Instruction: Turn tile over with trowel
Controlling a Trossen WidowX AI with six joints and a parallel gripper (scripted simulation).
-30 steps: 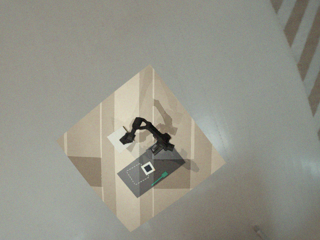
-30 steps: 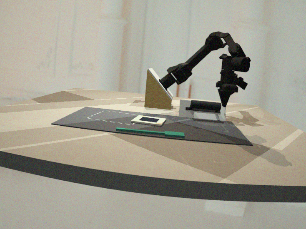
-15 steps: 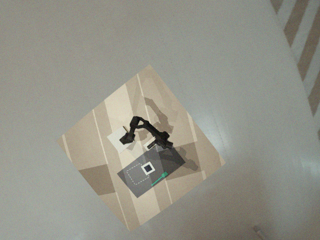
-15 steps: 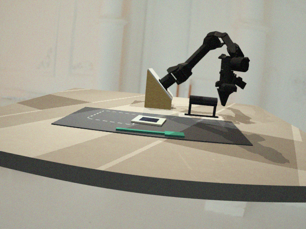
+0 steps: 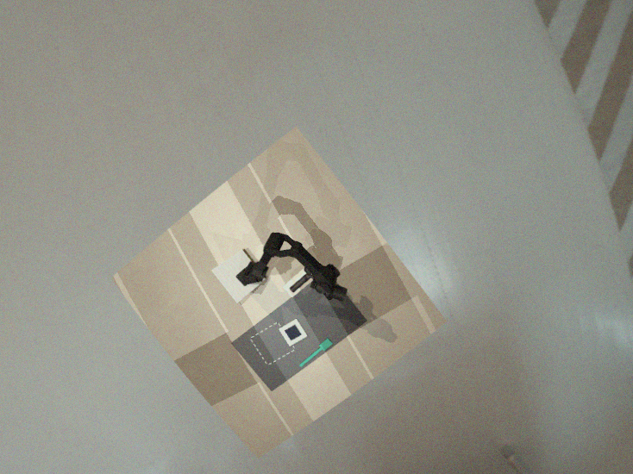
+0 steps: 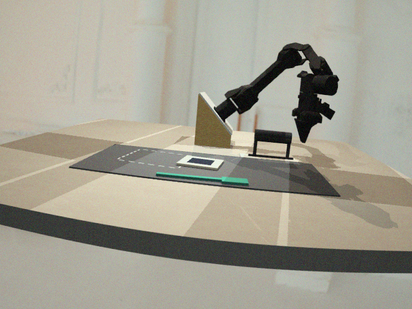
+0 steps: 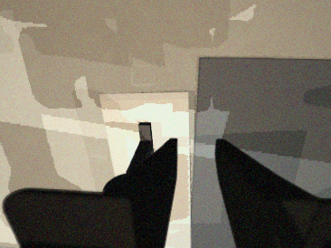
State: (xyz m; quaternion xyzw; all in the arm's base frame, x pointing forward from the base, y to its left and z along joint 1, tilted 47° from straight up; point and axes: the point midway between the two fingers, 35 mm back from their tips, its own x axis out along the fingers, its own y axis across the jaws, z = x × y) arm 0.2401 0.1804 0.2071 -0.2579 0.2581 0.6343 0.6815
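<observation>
The tile [image 5: 293,332] [image 6: 200,162], white-bordered with its dark marked square up, lies flat on the dark mat [image 5: 270,380] [image 6: 96,166] [image 7: 271,86]. It covers one side of the dashed outline [image 6: 118,158]. A pale plate [image 5: 287,287] [image 7: 176,113] lies flat beside the mat, with a raised black bar handle [image 5: 301,283] [image 6: 273,136] on two legs. A green long-handled tool [image 5: 326,344] [image 6: 234,181] lies along the mat's edge. I cannot tell by name which is the trowel. My gripper [image 6: 303,141] [image 7: 196,146] is partly open and empty, above the table beyond the handle's end.
The arm's base stands on a pale sloped wedge [image 5: 227,277] [image 6: 212,130] behind the mat. The arm [image 5: 311,265] [image 6: 268,78] arches from there over the table behind the handle. Shadows and light patches cross the table and mat.
</observation>
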